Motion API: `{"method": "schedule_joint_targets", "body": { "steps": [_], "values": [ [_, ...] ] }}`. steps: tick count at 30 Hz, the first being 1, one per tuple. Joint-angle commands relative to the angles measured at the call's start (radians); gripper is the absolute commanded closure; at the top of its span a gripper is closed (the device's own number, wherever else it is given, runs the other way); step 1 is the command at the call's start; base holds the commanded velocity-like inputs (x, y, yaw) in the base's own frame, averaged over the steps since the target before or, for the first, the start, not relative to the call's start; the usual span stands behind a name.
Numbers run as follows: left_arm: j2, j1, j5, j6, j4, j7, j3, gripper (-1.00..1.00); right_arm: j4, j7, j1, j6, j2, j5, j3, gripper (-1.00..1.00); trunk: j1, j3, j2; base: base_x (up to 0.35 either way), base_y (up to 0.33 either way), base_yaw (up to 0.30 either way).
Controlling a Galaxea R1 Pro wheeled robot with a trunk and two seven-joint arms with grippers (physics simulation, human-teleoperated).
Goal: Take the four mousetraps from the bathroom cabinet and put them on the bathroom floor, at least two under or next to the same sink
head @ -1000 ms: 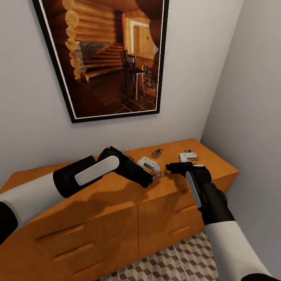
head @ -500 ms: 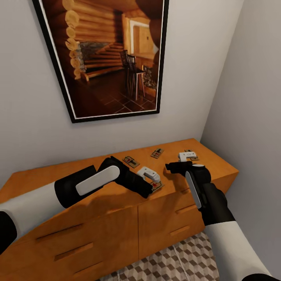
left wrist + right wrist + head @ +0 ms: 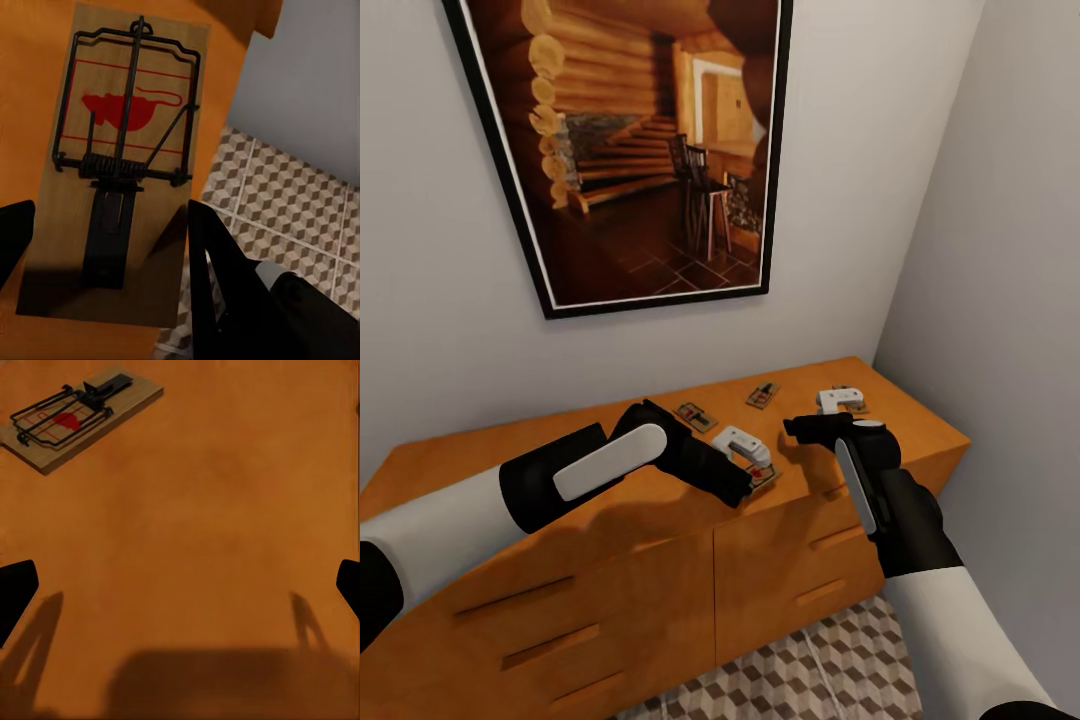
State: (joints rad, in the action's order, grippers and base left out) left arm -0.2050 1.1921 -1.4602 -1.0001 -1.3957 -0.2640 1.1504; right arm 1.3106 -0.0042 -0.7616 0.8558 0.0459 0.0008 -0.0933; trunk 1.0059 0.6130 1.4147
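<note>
While all four mousetraps [image 3: 696, 415] still lie on the wooden cabinet [image 3: 660, 560] at frame centre, none is on the bathroom floor [image 3: 810, 670], so the task seems barely begun. The left gripper [image 3: 105, 247] has its jaws spread astride one trap; the right gripper [image 3: 180, 585] is spread too. No readable writing, just a red mouse print.

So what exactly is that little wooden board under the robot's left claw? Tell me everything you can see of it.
It is a mousetrap: a flat, pale brown wooden rectangle with a red mouse shape printed inside a red outline. Dark wire parts sit on top: a rectangular bar frame, a coiled spring across the middle, a long straight arm and a flat black tab. It lies flat on the orange cabinet top, at the front edge, overhanging it slightly above the cube-pattern floor. The left gripper hangs over it with its fingers spread to either side.
</note>
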Motion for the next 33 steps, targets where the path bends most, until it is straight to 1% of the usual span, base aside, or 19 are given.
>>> {"method": "schedule_joint_targets", "body": {
  "steps": [1, 15, 24, 26, 27, 31, 33],
  "values": [
    [-0.001, 0.001, -0.008, 0.0, -0.001, -0.007, 0.002, 1.0, 0.001, 0.0, -0.001, 0.005, 0.0, 0.0, 0.0, -1.0, -0.004, -0.002, -0.007, 0.0, 0.0, 0.0],
    [0.001, 0.001, -0.008, 0.0, -0.002, -0.008, 0.002, 1.0, 0.001, 0.0, -0.001, 0.005, -0.001, 0.0, 0.0, -1.0, -0.058, -0.046, -0.105, 0.0, 0.0, 0.0],
    [0.0, 0.001, -0.007, 0.0, -0.001, -0.009, 0.002, 1.0, 0.001, -0.005, -0.001, 0.005, -0.012, 0.002, 0.004, -1.0, -0.092, -0.074, -0.168, 0.0, 0.0, 0.0],
    [0.0, 0.001, -0.007, 0.0, -0.001, -0.009, 0.002, 1.0, 0.002, -0.006, -0.001, 0.004, -0.022, 0.003, 0.006, -1.0, -0.1, -0.081, -0.182, 0.0, 0.0, 0.0],
    [0.0, 0.001, -0.006, -0.001, -0.001, -0.01, 0.002, 1.0, 0.002, -0.007, -0.001, 0.003, -0.031, 0.003, 0.007, -1.0, -0.104, -0.084, -0.189, 0.0, 0.0, 0.0],
    [-0.001, 0.001, -0.005, -0.001, 0.002, -0.012, 0.002, 1.0, 0.004, -0.019, -0.001, -0.011, -0.049, 0.004, 0.016, -1.0, -0.119, -0.096, -0.217, 0.0, 0.0, 0.0],
    [0.0, 0.001, -0.004, -0.002, 0.001, -0.015, 0.001, 1.0, 0.008, -0.048, -0.001, -0.018, -0.055, 0.004, 0.033, -1.0, -0.127, -0.102, -0.231, 0.0, 0.0, 0.0]
  ]
}}
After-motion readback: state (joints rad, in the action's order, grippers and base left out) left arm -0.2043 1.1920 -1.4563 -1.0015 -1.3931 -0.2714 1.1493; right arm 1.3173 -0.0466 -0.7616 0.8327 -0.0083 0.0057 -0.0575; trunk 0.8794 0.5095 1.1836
